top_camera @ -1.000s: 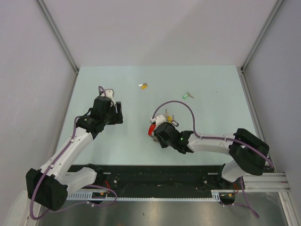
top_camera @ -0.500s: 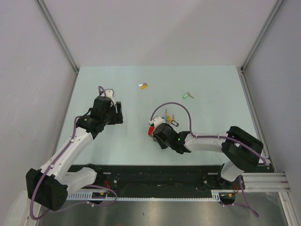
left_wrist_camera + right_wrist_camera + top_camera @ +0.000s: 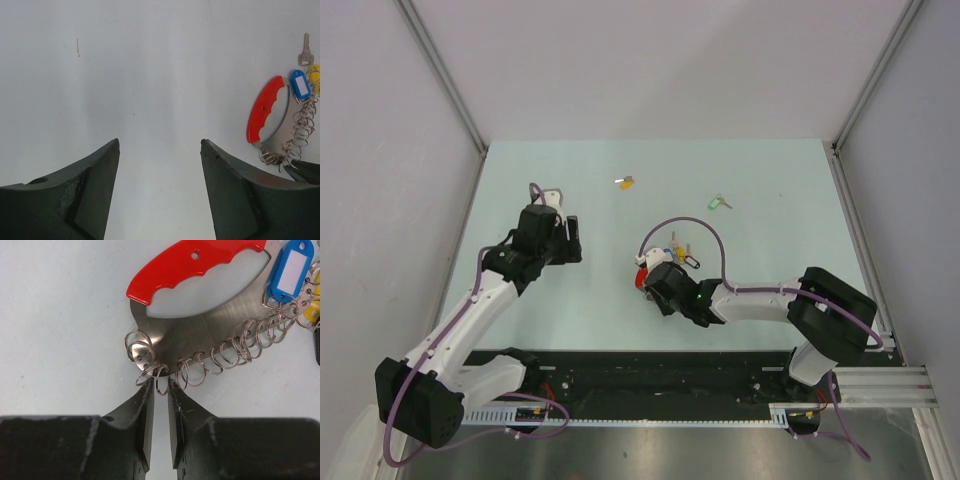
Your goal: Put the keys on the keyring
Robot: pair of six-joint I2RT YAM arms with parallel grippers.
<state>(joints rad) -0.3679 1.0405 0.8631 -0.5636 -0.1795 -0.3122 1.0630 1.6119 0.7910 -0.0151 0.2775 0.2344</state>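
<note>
Pale green table (image 3: 570, 160) carries the yellow key (image 3: 625, 182) at 12 o'clock and the green key (image 3: 719, 203) at 1 o'clock of the keyring (image 3: 645, 268), both well apart from it. Right gripper (image 3: 160, 385) reaches in low from 5 o'clock, with narrow jaws flanking one wire ring (image 3: 159, 376); whether they grip it cannot be told. Left gripper (image 3: 160, 142) hovers at 9 o'clock, wide and empty.

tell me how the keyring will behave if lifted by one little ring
The keyring would probably tilt and swing, as the right pincer has only one loose edge ring between its jaws. Its steel plate looks stiff, though the rings and blue tag likely dangle. Thin wire may slip.
</note>
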